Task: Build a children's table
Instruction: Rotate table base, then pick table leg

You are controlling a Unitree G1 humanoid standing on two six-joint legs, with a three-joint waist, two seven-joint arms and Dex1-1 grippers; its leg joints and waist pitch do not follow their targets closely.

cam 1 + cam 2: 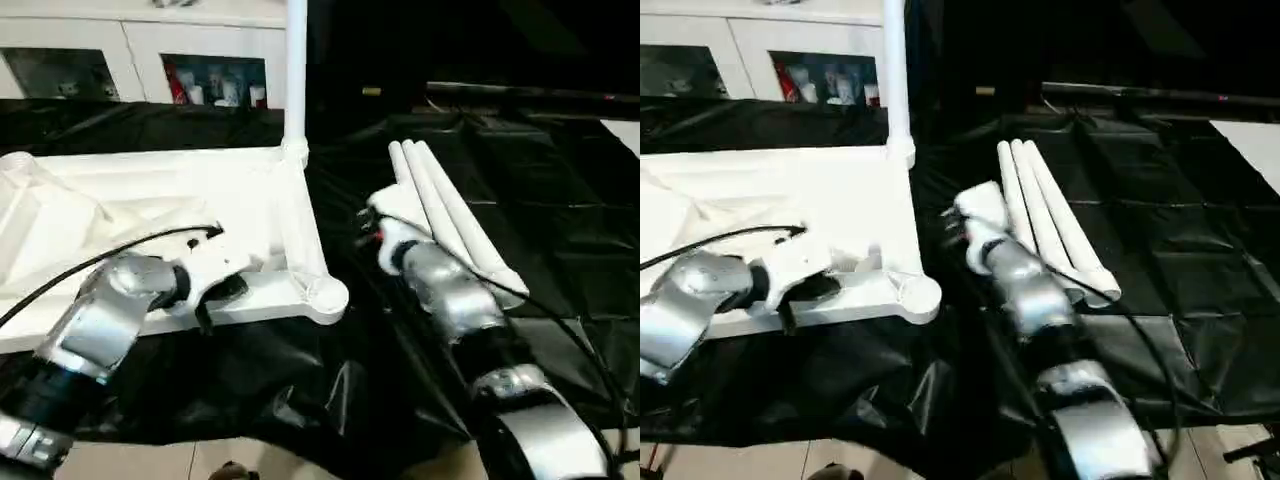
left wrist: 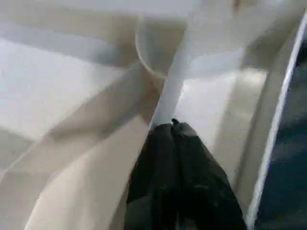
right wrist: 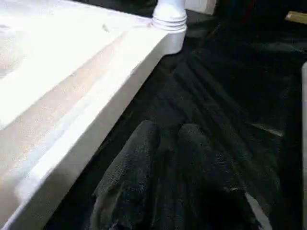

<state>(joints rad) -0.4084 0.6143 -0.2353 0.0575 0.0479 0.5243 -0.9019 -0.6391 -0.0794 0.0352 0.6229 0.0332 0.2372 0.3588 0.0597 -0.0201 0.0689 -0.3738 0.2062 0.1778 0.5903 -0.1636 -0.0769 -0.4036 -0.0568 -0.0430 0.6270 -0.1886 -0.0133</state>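
No text, label, brand, number or sign can be read anywhere in these pictures. The coloured things [image 1: 215, 85] behind the glass door of the white cabinet [image 1: 140, 40] at the far left may carry printing, but it is too small and blurred to make out. The white tabletop [image 1: 200, 200] and the loose white legs [image 1: 450, 220] bear no visible marks.

white tabletop [image 1: 150, 190], white legs [image 1: 450, 225], black sheet [image 1: 560, 220]
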